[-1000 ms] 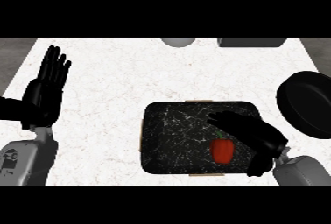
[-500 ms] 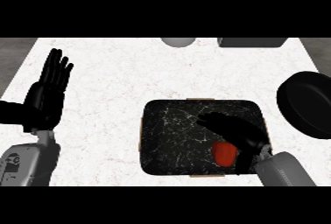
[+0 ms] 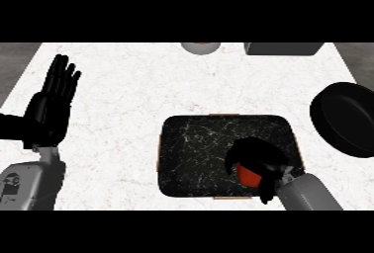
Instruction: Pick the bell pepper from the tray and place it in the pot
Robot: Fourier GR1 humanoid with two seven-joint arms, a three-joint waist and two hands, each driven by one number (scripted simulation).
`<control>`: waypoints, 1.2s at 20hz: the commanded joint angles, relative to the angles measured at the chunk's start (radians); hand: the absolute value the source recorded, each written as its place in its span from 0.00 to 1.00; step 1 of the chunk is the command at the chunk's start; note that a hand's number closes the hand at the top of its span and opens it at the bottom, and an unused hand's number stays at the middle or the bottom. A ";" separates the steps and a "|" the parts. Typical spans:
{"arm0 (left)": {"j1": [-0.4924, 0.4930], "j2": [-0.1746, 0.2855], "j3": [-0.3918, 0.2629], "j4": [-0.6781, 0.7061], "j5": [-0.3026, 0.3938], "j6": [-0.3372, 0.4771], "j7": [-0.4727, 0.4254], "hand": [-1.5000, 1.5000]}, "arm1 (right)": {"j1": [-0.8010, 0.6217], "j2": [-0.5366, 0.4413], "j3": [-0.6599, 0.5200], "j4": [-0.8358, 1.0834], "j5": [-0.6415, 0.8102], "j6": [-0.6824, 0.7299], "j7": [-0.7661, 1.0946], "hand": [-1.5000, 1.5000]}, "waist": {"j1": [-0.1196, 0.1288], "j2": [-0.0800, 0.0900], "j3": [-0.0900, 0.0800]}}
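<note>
**A:** Where's the bell pepper [image 3: 248, 177]?
**B:** In the tray [image 3: 194, 148], toward its 5 o'clock corner. My right hand [image 3: 256, 153] is curled round it, so I'm at the grasp.
**A:** Next?
**B:** Lift clear, then carry to the pot [image 3: 345, 119] at 2 o'clock.

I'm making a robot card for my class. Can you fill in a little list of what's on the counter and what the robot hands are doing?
Tray: dark, square, in the middle of the counter
Bell pepper: red, in the tray's lower right part, mostly hidden
Right robot hand: over the tray, fingers curled round the bell pepper
Left robot hand: open, fingers up, resting at the left
Pot: black, at the counter's right edge, nothing showing inside
Task step: bell pepper not yet in the pot
</note>
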 commanded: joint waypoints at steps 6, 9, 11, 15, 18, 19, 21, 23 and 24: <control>-0.058 -0.001 0.028 0.071 -0.017 0.005 -0.013 0.50 | 0.040 0.063 0.008 0.064 0.066 -0.140 -0.041 1.00 | -0.002 0.012 0.014; 0.037 -0.025 -0.007 -0.003 -0.029 -0.001 -0.021 0.50 | 0.070 0.046 -0.002 -0.074 0.099 -0.158 0.012 1.00 | -0.001 0.008 0.013; 0.028 -0.029 0.003 0.004 -0.026 0.004 -0.030 0.50 | 0.119 -0.015 -0.051 -0.218 0.060 -0.105 0.023 1.00 | -0.008 0.007 0.013; 0.007 0.000 0.018 0.006 -0.032 0.004 -0.008 0.50 | 0.182 0.250 0.120 -0.309 0.205 -0.113 0.417 1.00 | -0.018 0.002 0.012; -0.031 0.014 0.032 -0.010 -0.008 0.000 0.044 0.50 | 0.239 0.255 0.220 -0.394 0.235 -0.129 0.627 1.00 | -0.015 0.002 0.012; 0.038 -0.023 -0.005 -0.044 -0.020 0.002 0.022 0.50 | 0.278 0.255 0.295 -0.439 0.222 -0.154 0.703 1.00 | -0.008 -0.001 0.013; -0.028 -0.010 0.031 0.046 -0.013 0.001 -0.008 0.50 | 0.246 0.257 0.280 -0.536 0.231 -0.162 0.791 1.00 | -0.025 0.005 0.012; 0.039 0.011 0.035 -0.020 -0.004 -0.020 0.004 0.50 | 0.279 0.257 0.276 -0.621 0.281 -0.198 0.862 1.00 | -0.013 0.000 0.012; 0.027 -0.013 0.012 -0.021 -0.015 -0.005 0.012 0.50 | 0.274 0.258 0.250 -0.669 0.336 -0.191 0.889 1.00 | -0.025 -0.002 0.012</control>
